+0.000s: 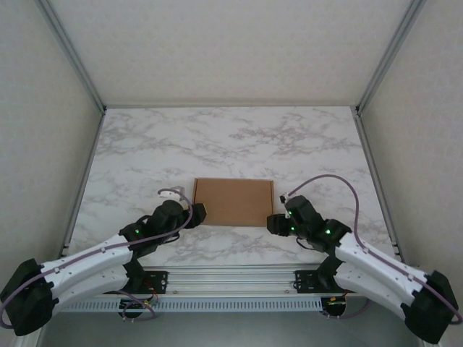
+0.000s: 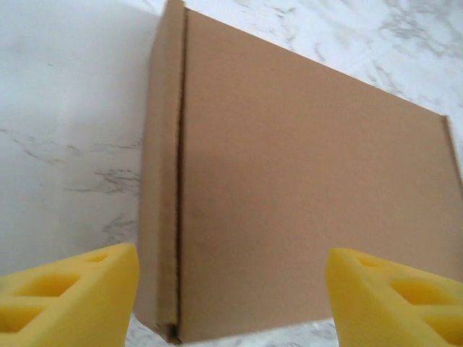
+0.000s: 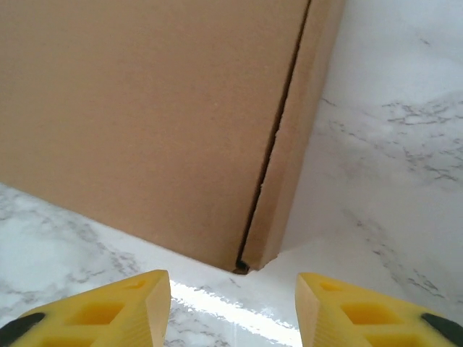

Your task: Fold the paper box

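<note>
While the box [image 1: 233, 202] lies closed and flat on the counter [image 1: 231, 137], left pincer [image 1: 197, 214] and right pincer [image 1: 275, 223] sit jaws apart, empty, flanking its near corners, probably to square the lid.

My work surface is a white table [image 1: 239, 137] with a grey-veined marble pattern. The paper box [image 1: 233, 202] lies flat on it with the lid down, around the middle and somewhat nearer my arm bases.

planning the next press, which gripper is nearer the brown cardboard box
Left. The left gripper straddles the near left corner of the brown cardboard box; the right gripper sits just short of its near right corner.
</note>
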